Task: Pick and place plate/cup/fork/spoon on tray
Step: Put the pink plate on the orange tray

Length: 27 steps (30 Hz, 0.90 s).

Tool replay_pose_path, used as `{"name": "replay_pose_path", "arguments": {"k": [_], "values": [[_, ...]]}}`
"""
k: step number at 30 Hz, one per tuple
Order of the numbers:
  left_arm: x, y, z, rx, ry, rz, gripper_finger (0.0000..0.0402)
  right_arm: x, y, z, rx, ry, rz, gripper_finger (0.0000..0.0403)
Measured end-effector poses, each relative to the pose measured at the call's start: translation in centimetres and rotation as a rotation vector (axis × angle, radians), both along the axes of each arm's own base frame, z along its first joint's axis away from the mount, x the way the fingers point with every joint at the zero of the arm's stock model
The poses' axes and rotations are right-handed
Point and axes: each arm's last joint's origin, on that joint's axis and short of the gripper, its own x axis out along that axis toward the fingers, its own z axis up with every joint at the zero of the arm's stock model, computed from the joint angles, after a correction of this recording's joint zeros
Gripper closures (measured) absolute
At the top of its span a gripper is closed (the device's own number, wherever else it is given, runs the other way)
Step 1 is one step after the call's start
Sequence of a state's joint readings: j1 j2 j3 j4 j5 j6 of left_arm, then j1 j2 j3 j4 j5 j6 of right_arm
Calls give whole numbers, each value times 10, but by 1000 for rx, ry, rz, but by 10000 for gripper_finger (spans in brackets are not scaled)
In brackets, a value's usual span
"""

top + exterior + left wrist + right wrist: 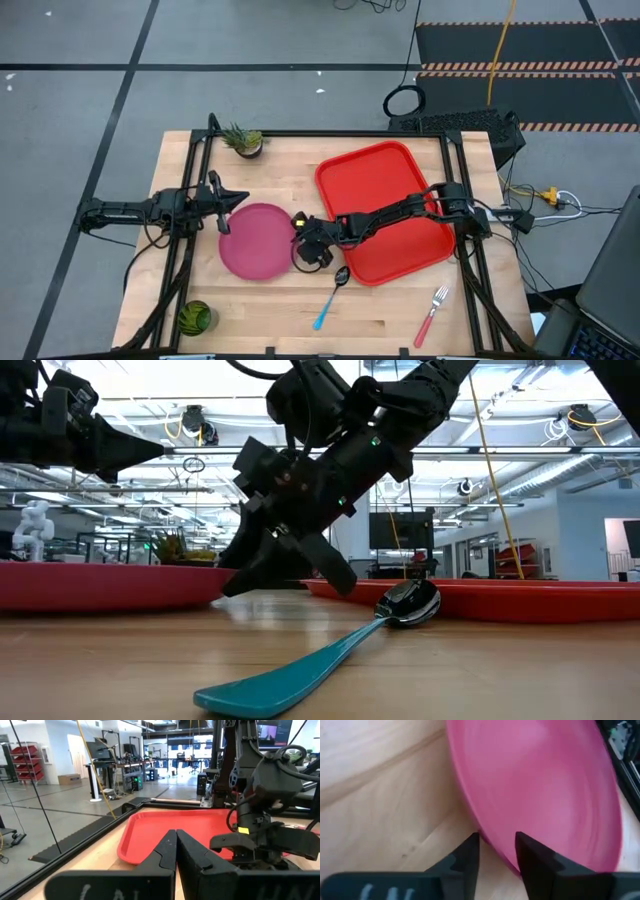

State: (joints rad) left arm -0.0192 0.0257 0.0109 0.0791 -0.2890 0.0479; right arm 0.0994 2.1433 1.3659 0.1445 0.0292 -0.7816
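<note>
The pink plate [255, 242] lies flat on the wooden table, left of the red tray [385, 205]. My right gripper [303, 243] reaches across the tray's middle and over its left edge and is open. Its fingers stand on either side of the plate's right rim [492, 851], slanting down toward it in the low view [235, 582]. My left gripper [228, 208] is shut and empty, hovering over the plate's far left edge. The blue-handled spoon [330, 298] lies near the tray's front. The red-handled fork [431, 313] lies at the front right. The green cup [195, 318] stands at the front left. My right gripper has one finger [532, 857] over the plate's inner side and the other [467, 852] over the table just outside the rim. It comes from the table's right, slanting down. I cannot tell whether either finger touches the plate, which lies flat on the table.
A small spiky potted plant [243, 142] stands at the far left of the table. Black frame rails [330, 133] run along the table's far and side edges. Bare wood [260, 310] lies between the cup and the spoon.
</note>
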Motion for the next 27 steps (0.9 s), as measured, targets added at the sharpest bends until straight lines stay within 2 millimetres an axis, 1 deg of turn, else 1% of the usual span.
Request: {"name": "replay_pose_path", "arguments": {"k": [4, 5, 8, 10, 13, 18, 20, 27], "values": [[0, 0, 0, 0, 0, 0, 396, -1, -1, -1, -46, 14, 9, 382], [0, 0, 0, 0, 1, 0, 396, -1, -1, -1, -62, 12, 6, 391], [0, 0, 0, 0, 1, 0, 396, -1, -1, -1, -117, 5, -24, 399], [0, 0, 0, 0, 1, 0, 396, -1, 0, -2, -147, 8, -11, 400], [0, 0, 0, 0, 0, 0, 396, -4, 1, 5, -159, 23, -18, 401], [0, 0, 0, 0, 1, 0, 396, -17, 4, 21, -161, 109, -33, 402], [0, 0, 0, 0, 1, 0, 396, -25, 2, 30, -179, 161, -40, 402], [0, 0, 0, 0, 0, 0, 396, -53, 0, 64, -120, 290, -117, 402]]}}
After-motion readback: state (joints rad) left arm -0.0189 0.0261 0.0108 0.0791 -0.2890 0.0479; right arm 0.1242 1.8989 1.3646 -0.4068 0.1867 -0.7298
